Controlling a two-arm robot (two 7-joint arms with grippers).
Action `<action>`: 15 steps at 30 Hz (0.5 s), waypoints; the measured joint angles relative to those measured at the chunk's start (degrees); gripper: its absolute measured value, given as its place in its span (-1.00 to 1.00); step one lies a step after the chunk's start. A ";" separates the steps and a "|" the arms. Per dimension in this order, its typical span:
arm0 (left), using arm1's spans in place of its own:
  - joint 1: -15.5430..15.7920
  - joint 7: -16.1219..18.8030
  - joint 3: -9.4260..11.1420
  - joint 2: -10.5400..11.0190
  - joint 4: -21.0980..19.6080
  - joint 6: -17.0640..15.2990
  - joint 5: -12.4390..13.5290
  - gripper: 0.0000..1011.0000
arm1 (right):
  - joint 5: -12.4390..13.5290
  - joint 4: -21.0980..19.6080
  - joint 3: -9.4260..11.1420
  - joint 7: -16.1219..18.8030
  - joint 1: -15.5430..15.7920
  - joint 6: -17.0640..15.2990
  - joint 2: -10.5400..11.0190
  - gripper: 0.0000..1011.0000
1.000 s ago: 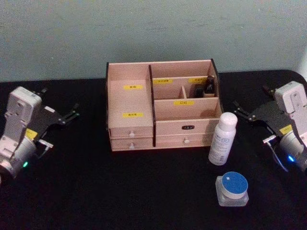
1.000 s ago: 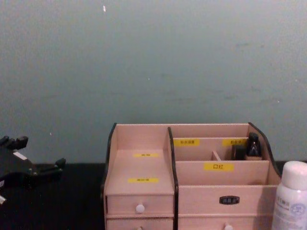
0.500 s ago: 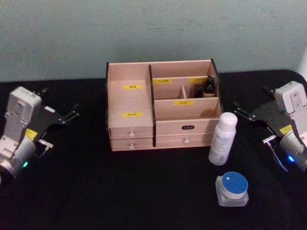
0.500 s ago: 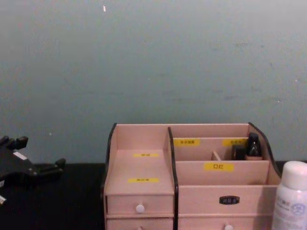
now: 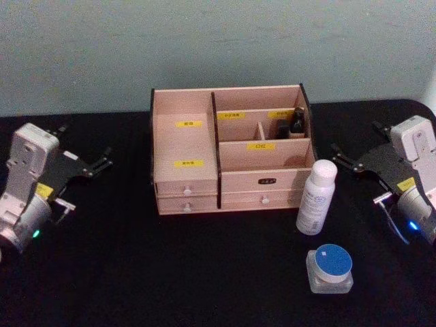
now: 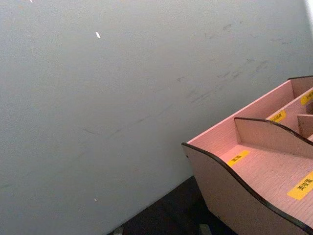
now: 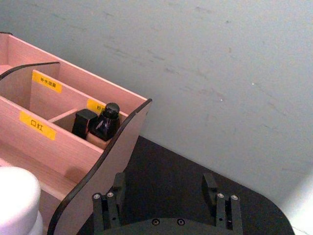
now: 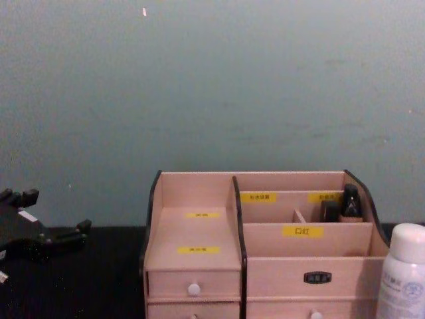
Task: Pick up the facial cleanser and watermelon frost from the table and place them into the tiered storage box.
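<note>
Left claw [image 5: 85,143] is held over the left part of the black counter [image 5: 204,272], well clear of the tiered storage box [image 5: 238,155]. Its fingers are spread apart and grip nothing. In the chest view, the same claw [image 8: 46,212] enters from the left edge, level with the box top.

Right claw [image 5: 355,137] is held over the right part of the counter, to the right of the box. In the right wrist view, its two black fingers [image 7: 117,185] stand apart with bare counter between them. This claw is also spread and empty.

Item positions:

1. The tiered storage box stands at the centre rear of the counter, against the grey-green wall [image 5: 218,41]. Its drawers face the robot and are shut.
2. A white bottle [image 5: 317,196] stands upright on the counter just beside the box's front right corner. In the chest view it [image 8: 402,272] stands at the lower right, in front of the box's right end.
3. A square clear jar with a round blue lid [image 5: 330,269] rests on the counter, nearer the robot than the white bottle and apart from it.
4. A small dark bottle [image 7: 104,122] stands upright in the rear right compartment of the box, with a black item [image 7: 83,122] touching its side.

Which of items 2 and 3 is the cleanser and which the frost cannot be told. Both are outside the box.
</note>
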State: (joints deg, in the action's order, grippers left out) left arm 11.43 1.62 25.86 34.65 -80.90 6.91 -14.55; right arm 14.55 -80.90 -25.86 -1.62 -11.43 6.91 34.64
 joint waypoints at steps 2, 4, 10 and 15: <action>0.00 0.00 0.00 0.00 0.00 0.00 0.00 0.98 | 0.00 0.00 0.00 0.00 0.00 0.00 0.00 0.98; 0.00 0.00 0.00 0.00 0.00 0.00 0.00 0.98 | 0.00 0.00 0.00 0.00 0.00 0.00 0.00 0.98; 0.00 0.00 0.00 0.00 0.00 0.00 0.00 0.98 | 0.00 0.00 0.00 0.00 0.00 0.00 0.00 0.98; 0.00 0.00 0.00 0.00 0.00 0.00 0.00 0.98 | 0.00 0.00 0.00 0.00 0.00 0.00 0.00 0.98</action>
State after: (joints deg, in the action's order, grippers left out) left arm 11.43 1.62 25.86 34.64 -80.90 6.91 -14.55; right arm 14.55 -80.90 -25.86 -1.62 -11.43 6.91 34.65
